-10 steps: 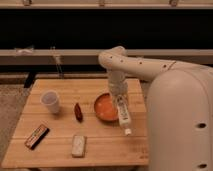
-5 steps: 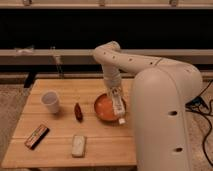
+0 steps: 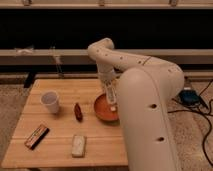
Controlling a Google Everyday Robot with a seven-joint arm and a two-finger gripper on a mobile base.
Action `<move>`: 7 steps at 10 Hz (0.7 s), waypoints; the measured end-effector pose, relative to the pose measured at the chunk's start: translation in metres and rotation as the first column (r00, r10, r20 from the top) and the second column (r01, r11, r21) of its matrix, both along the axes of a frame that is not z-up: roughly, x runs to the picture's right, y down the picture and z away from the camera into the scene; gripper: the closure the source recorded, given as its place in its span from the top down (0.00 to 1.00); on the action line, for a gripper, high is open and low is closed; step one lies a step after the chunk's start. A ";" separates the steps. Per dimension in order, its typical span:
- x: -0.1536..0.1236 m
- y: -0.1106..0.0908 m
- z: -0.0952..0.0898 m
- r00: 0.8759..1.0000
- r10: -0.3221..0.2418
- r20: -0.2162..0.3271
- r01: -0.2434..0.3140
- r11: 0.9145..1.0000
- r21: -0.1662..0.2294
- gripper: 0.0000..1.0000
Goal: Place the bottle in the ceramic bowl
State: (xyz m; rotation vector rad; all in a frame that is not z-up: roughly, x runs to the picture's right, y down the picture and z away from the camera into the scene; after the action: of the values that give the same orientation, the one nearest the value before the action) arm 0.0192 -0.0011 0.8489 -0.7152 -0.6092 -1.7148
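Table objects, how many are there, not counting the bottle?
5: white cup back left, red item centre, ceramic bowl right, dark bar front left, pale block front centre. The gripper holds the bottle over the bowl; the arm may hide more.

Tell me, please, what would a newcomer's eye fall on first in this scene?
The big white arm fills the right of the view and bends down over the wooden table. Its gripper, jaws closed on the bottle, hangs over the orange-red ceramic bowl near the table's right side. A white cup stands towards the left.
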 end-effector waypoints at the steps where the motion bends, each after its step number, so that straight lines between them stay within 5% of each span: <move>1: -0.009 0.001 0.011 1.000 0.007 0.015 -0.008 1.000 0.010 0.80; 3: -0.009 0.002 0.015 1.000 0.016 0.022 -0.017 0.999 0.032 0.80; 7: -0.010 0.002 -0.021 0.999 0.044 0.033 -0.046 0.996 0.076 0.80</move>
State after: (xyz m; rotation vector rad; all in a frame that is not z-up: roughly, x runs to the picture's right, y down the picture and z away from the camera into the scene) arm 0.0095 0.0013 0.8281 -0.6173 -0.5732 -1.7012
